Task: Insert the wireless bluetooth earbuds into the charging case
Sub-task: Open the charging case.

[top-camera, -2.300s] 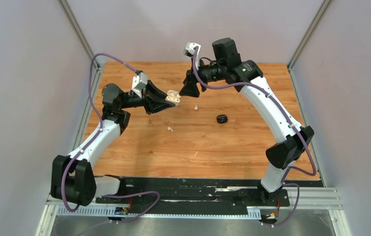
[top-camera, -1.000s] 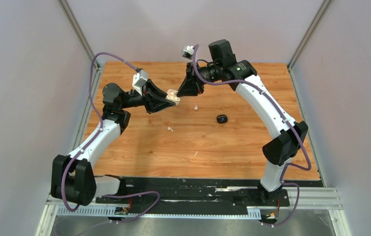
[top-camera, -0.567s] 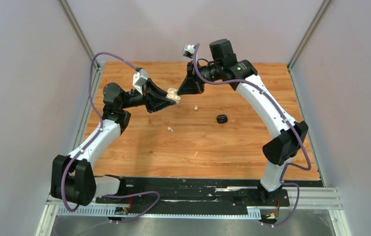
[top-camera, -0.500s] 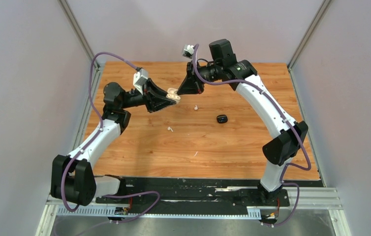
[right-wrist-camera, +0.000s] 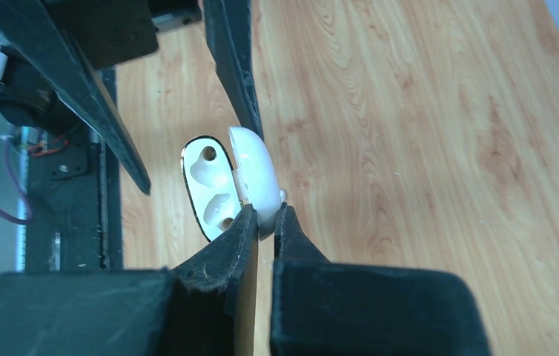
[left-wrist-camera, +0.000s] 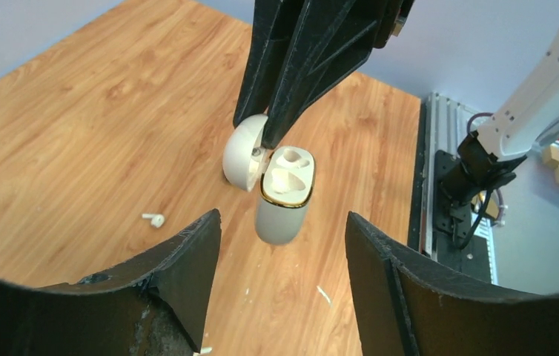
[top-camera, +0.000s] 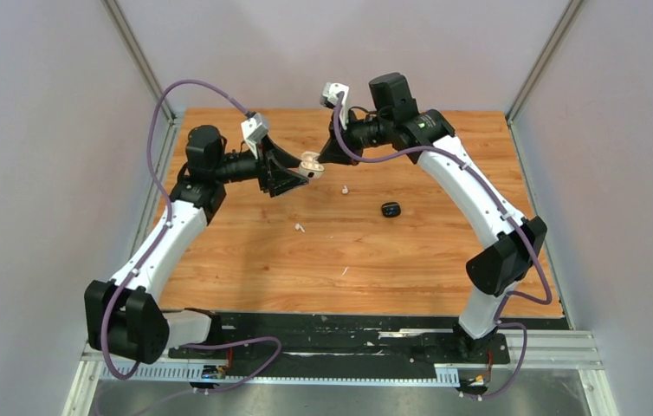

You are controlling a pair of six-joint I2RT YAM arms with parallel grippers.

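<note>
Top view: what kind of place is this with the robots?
Probably a robot test lab: two arms bolted to a wooden table, plain grey walls boxing it in, purple cables, and the right fingers pinching a white case.

A table (top-camera: 349,251) topped with warm orange-brown wood grain fills the bottom of a small booth, closed in on the left, back and right by plain pale grey walls (top-camera: 46,173) with a faint lilac cast. Slim metal posts (top-camera: 137,56) run up the two back corners. Along the table's near edge lies a scuffed black strip (top-camera: 349,322), then a pale slotted rail (top-camera: 332,373) and a dull grey sheet (top-camera: 349,400); the light is soft and even.
</note>
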